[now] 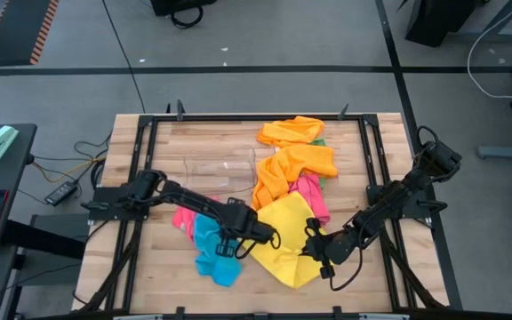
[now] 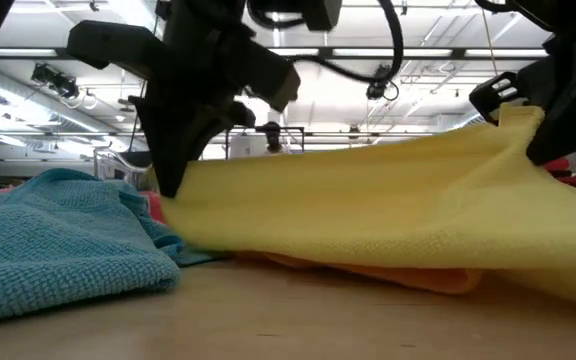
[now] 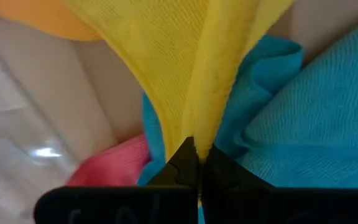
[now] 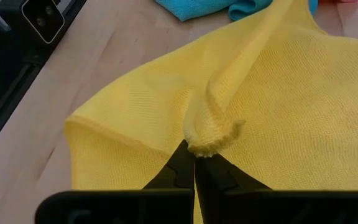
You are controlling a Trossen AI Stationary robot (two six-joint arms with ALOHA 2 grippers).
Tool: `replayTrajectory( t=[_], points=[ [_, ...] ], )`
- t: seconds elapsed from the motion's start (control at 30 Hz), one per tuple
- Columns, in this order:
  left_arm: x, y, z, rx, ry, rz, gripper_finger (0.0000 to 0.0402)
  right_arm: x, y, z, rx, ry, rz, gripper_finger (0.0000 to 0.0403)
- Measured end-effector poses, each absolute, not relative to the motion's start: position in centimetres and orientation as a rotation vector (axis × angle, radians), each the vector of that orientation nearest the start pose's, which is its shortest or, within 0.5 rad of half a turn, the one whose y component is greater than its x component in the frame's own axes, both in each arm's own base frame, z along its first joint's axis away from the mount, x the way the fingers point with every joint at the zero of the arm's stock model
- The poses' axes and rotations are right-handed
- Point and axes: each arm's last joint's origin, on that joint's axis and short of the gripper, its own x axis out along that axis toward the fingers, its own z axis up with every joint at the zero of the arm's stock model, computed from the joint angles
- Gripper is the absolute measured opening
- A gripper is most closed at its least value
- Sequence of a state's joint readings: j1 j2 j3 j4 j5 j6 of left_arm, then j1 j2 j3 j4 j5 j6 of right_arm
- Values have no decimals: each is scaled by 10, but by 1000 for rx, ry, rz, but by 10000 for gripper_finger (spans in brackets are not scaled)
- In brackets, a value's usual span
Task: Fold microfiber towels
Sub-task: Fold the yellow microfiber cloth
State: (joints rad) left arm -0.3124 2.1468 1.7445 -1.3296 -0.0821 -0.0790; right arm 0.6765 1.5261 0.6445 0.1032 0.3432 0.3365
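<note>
The yellow towel (image 1: 290, 240) lies spread near the table's (image 1: 363, 160) front edge, and everything else is placed from it. The left gripper (image 1: 272, 238) is at the towel's left edge, jaws pinched shut on a fold of the yellow cloth; the left wrist view shows the fold (image 3: 211, 93) running straight into the closed fingertips (image 3: 185, 163). The right gripper (image 1: 313, 249) is at the towel's right side, jaws likewise closed on a bunched ridge of yellow cloth (image 4: 213, 134). In the low view the yellow towel (image 2: 388, 210) is lifted off the wood at both held points and sags between them, its lower edge hanging clear of the table along much of its length.

Just left of the yellow towel lies the blue towel (image 1: 213, 252), crumpled, with a pink towel (image 1: 183, 219) touching its far-left corner. A second pink towel (image 1: 310, 194) lies touching the yellow towel's back edge. Behind that sits an orange towel (image 1: 292, 169), with another orange towel (image 1: 292, 131) farther back, and a sliver of green towel (image 1: 319, 140) at its right edge. A clear bin (image 1: 220, 169) stands behind and left of the yellow towel, beside the nearer orange one.
</note>
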Motion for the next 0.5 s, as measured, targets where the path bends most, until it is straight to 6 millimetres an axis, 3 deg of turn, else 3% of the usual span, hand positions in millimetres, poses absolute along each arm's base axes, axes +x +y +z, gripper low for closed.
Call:
replayTrajectory(
  t=[0.23, 0.5],
  points=[
    [378, -134, 201, 355, 1669, -155, 4, 222, 167, 150, -68, 725, 221, 5],
    [379, -133, 201, 356, 1661, -154, 4, 223, 170, 151, -74, 706, 260, 2]
  ],
)
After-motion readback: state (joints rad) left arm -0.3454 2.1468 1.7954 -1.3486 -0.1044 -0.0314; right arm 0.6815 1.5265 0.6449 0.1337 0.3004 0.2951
